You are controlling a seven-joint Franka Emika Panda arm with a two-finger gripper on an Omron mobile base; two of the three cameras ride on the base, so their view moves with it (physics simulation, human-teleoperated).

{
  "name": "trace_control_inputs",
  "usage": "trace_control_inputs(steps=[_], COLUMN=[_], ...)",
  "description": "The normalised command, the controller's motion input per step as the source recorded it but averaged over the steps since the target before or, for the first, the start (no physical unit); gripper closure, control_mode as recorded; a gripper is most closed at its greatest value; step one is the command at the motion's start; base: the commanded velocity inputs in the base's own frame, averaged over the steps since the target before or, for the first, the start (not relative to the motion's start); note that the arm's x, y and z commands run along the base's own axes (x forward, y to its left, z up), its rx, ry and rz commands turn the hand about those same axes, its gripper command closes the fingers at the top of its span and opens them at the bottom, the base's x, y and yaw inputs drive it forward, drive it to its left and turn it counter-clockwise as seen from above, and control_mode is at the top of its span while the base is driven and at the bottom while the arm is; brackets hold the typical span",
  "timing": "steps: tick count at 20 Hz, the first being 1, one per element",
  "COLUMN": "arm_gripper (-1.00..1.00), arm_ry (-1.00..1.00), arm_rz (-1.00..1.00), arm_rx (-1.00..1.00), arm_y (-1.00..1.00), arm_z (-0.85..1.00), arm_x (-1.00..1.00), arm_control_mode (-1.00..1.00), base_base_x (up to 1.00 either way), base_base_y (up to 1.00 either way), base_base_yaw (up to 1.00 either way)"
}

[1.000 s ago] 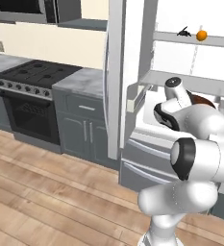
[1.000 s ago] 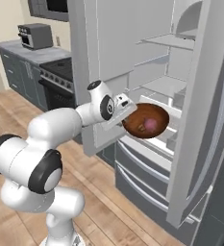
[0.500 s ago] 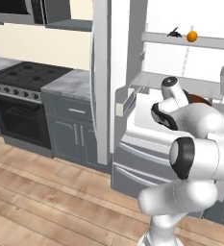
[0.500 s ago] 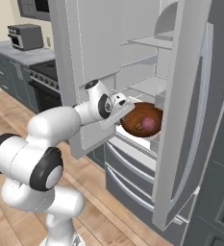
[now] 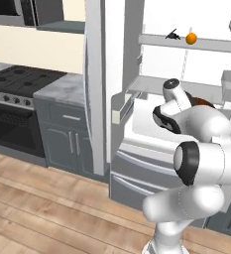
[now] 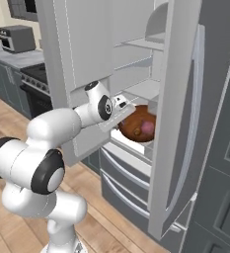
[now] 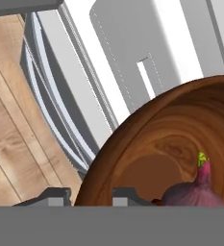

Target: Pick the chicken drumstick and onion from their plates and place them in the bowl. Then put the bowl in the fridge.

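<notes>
My gripper (image 6: 121,109) is shut on the near rim of the glossy reddish-brown bowl (image 6: 137,123), holding it inside the open fridge (image 6: 181,123) just above a white lower shelf. In the hand view the bowl's rim (image 7: 96,168) runs between my fingertips (image 7: 52,196). The reddish-purple onion (image 7: 194,191) lies in the bowl, and it is a pink spot (image 6: 147,127) in the right base view. The drumstick is too small to tell apart from the bowl's dark inside. My arm hides most of the bowl (image 5: 202,101) in the left base view. The plates are out of view.
A bright orange ball (image 5: 191,38) and a small black item (image 5: 173,34) sit on an upper fridge shelf. The fridge's open doors (image 5: 99,79) stand on both sides of my arm, drawers (image 7: 60,81) below. A stove (image 5: 13,99) and grey cabinets are to the left.
The whole picture has shifted and grown: the base has driven closer to the fridge. The bowl, still in my gripper, now sits deeper between the doors.
</notes>
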Motion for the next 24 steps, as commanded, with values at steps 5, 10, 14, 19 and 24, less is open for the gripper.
trace_control_inputs(steps=[5, 10, 14, 19, 24], arm_gripper=[1.00, 1.00, 1.00, 1.00, 1.00], arm_ry=[0.00, 0.00, 0.00, 0.00, 0.00], arm_rz=[0.00, 0.00, 0.00, 0.00, 0.00], arm_rx=[0.00, 0.00, 0.00, 0.00, 0.00], arm_y=[0.00, 0.00, 0.00, 0.00, 0.00], arm_z=[0.00, 0.00, 0.00, 0.00, 0.00], arm_x=[0.00, 0.00, 0.00, 0.00, 0.00], arm_control_mode=[1.00, 1.00, 1.00, 1.00, 1.00], base_base_x=[0.11, 0.09, 0.03, 0.00, 0.00], base_base_y=[-0.25, -0.05, -0.04, 0.00, 0.00], base_base_yaw=[0.00, 0.11, 0.12, 0.00, 0.00])
